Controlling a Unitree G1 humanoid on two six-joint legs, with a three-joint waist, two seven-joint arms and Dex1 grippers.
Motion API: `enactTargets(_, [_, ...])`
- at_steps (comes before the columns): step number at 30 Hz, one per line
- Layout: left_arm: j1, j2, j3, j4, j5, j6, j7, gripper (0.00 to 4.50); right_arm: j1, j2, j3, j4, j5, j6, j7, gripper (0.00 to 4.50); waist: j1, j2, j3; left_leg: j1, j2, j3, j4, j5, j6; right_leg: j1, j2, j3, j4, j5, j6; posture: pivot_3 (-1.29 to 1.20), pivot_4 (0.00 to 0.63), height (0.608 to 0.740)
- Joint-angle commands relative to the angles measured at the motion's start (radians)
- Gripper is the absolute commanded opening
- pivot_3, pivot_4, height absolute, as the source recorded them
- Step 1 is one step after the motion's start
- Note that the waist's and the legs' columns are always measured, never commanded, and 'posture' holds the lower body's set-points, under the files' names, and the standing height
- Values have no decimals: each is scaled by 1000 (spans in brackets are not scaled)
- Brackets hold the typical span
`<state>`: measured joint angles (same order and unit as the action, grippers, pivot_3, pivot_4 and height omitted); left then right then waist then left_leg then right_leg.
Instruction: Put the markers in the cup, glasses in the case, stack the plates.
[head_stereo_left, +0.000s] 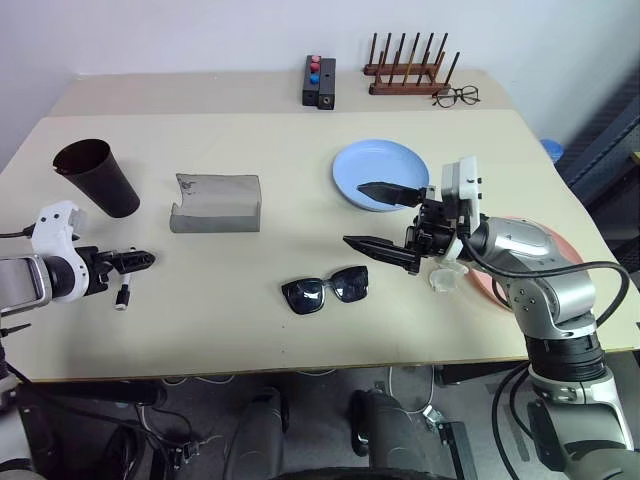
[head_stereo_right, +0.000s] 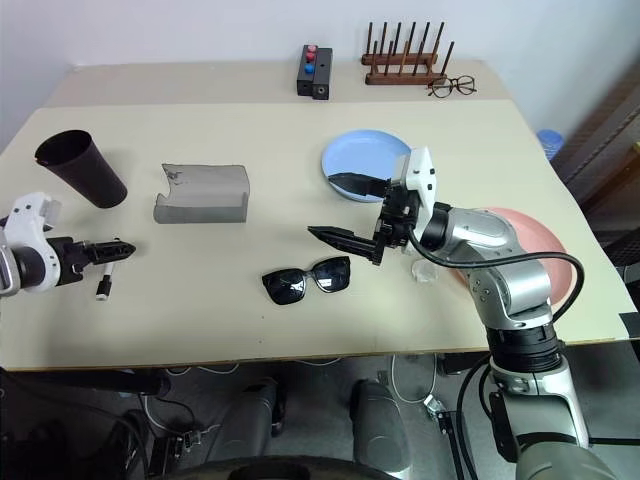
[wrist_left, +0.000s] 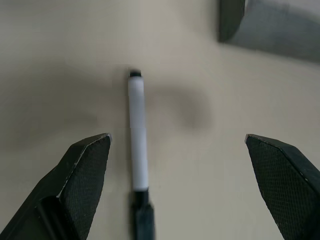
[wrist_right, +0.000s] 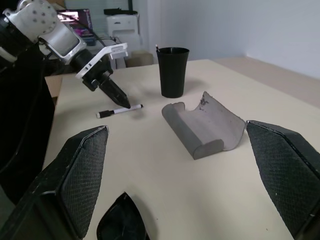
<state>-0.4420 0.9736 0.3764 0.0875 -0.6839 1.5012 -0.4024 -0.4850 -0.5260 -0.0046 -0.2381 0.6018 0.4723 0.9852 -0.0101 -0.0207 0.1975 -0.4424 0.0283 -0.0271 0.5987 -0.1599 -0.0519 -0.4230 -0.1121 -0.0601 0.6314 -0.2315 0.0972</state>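
Note:
One white marker (wrist_left: 137, 135) with black ends lies on the table at the left, and my left gripper (head_stereo_left: 135, 260) hangs open just above it, a finger on either side. The dark cup (head_stereo_left: 100, 175) stands upright behind it. To the cup's right, the grey case (head_stereo_left: 215, 203) lies open. The black sunglasses (head_stereo_left: 325, 290) lie near the table's front edge. My right gripper (head_stereo_left: 353, 213) hovers open and empty, pointing left, between the sunglasses and the light blue plate (head_stereo_left: 380, 172). The pink plate (head_stereo_right: 548, 238) sits partly hidden under my right arm.
At the back of the table stand a wooden rack (head_stereo_left: 408, 70), thin clear-lens spectacles (head_stereo_left: 457, 96) and a black box (head_stereo_left: 319, 80) with red and blue tops. A small clear lid-like piece (head_stereo_left: 445, 278) lies beside the pink plate.

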Motion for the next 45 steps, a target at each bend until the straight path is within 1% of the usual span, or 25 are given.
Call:
enactTargets(1, [-50, 78, -80, 60, 28, 15, -67, 4463, 1, 8, -14, -21, 3, -23, -14, 4500, -1, 0, 0, 0, 0, 0, 0, 0, 0, 0, 0, 0, 0, 0, -1, 0, 150, 740])
enactTargets(3, [-72, 105, -130, 91, 34, 11, -111, 4463, 10, 9, -15, -28, 0, -25, -23, 4500, -1, 0, 0, 0, 0, 0, 0, 0, 0, 0, 0, 0, -1, -1, -2, 0, 150, 740])
enactTargets(5, [-109, 110, -172, 137, 49, -8, -142, 4463, 18, 9, -17, -35, 2, -25, -29, 4500, 1, 0, 0, 0, 0, 0, 0, 0, 0, 0, 0, 0, -1, -1, -2, 0, 150, 740])
enactTargets(7, [-149, 123, -248, 177, 73, -12, -178, 4463, 22, 9, -19, -39, 1, -24, -34, 4500, 1, 0, 0, 0, 0, 0, 0, 0, 0, 0, 0, 0, 0, -1, -2, 0, 150, 740])
enactTargets(12, [-218, 124, -381, 231, 106, -46, -283, 4463, 27, 5, -23, -46, 3, -23, -44, 4500, -1, 0, 0, 0, 0, 1, 0, 0, 0, -1, 0, 0, 0, -1, -2, 0, 150, 740])
enactTargets(16, [-241, 121, -439, 263, 142, -69, -331, 4463, 29, 1, -26, -49, 5, -20, -49, 4500, 1, 0, 0, 0, 0, 1, 0, 0, 0, -1, 0, 0, 0, -1, -2, 0, 150, 740])
enactTargets(17, [-241, 121, -446, 271, 149, -75, -342, 4226, 30, 1, -28, -51, 5, -20, -52, 4500, 1, 0, 0, 0, 0, 1, 0, 0, 0, -1, 0, 0, 0, -1, -2, 0, 150, 740])
enactTargets(19, [-227, 121, -466, 285, 171, -97, -363, 3613, 31, -2, -30, -52, 5, -19, -55, 4500, 1, 1, 0, 0, 0, 1, 0, 0, 0, 0, 0, 1, 0, -1, -2, 0, 150, 740])
enactTargets(20, [-215, 121, -480, 288, 183, -107, -372, 3199, 32, -3, -31, -53, 6, -18, -57, 4500, 1, 1, 0, 0, 0, 1, 0, 0, 0, 0, 0, 1, 0, -1, -2, 0, 150, 740])
enactTargets(22, [-202, 119, -490, 290, 196, -114, -388, 2128, 33, -4, -33, -54, 8, -16, -60, 4500, 1, 1, 0, 0, 0, 1, 0, 0, 0, 0, 0, 1, 0, -1, -2, 0, 150, 740])
enactTargets(25, [-190, 105, -486, 288, 206, -115, -401, 676, 31, -6, -34, -52, 5, -17, -64, 4500, 1, 1, 0, 0, 0, 2, 0, 0, 0, 0, -1, 1, 0, -1, -3, 0, 150, 740])
enactTargets(26, [-189, 103, -484, 288, 211, -118, -401, 112, 30, -6, -33, -50, 4, -18, -65, 4500, 2, 1, -1, 0, 0, 2, 0, 0, 0, 0, -1, 1, 0, -1, -3, 0, 150, 740])
enactTargets(27, [-189, 101, -480, 289, 217, -119, -402, 26, 29, -6, -33, -48, 3, -19, -65, 4500, 2, 1, -1, 0, 0, 2, 0, 0, 0, 0, -1, 1, 0, -1, -3, 0, 150, 740])
enactTargets(32, [-180, 107, -461, 277, 237, -138, -408, 26, 22, -4, -29, -39, -1, -23, -68, 4500, 1, 2, -1, 0, 0, 2, 0, 0, 0, 0, -1, 1, 0, -1, -3, 0, 150, 740])
enactTargets(33, [-168, 111, -447, 255, 241, -170, -412, 26, 20, -3, -29, -37, -2, -25, -68, 4500, 0, 2, -1, 0, 0, 2, 0, 0, 0, 0, -1, 1, 0, -1, -3, 0, 150, 740])
enactTargets(36, [-147, 129, -402, 191, 230, -157, -410, 26, 17, -2, -27, -32, -4, -28, -67, 4500, 0, 2, -1, 0, 0, 2, 0, 0, 0, 0, -1, 2, 0, -1, -3, 0, 150, 740])
enactTargets(38, [-100, 150, -342, 117, 195, -167, -442, 26, 14, 1, -24, -23, -9, -35, -65, 4500, -1, 2, -1, 0, 0, 2, 0, 0, 0, -1, -1, 2, 0, -1, -3, 0, 150, 740])
enactTargets(39, [-65, 143, -301, 89, 196, -256, -455, 26, 12, 3, -22, -17, -14, -40, -65, 4500, -2, 2, -1, 0, 0, 2, 0, 0, 0, -1, -1, 2, 0, -1, -3, 0, 150, 740])
enactTargets(42, [-29, 77, -140, 70, 151, -387, -462, 26, 4, 8, -15, -2, -21, -54, -62, 4500, 0, 1, -1, 0, 0, 2, -1, 0, 0, -2, -1, 2, 0, -1, -3, 0, 150, 740])
enactTargets(45, [20, 14, -10, -13, 109, -509, -472, 26, -10, 12, -12, 13, -27, -63, -55, 4500, -1, 1, -1, -1, 0, 2, 0, 0, 0, -2, -1, 2, 0, -1, -3, 0, 150, 740])
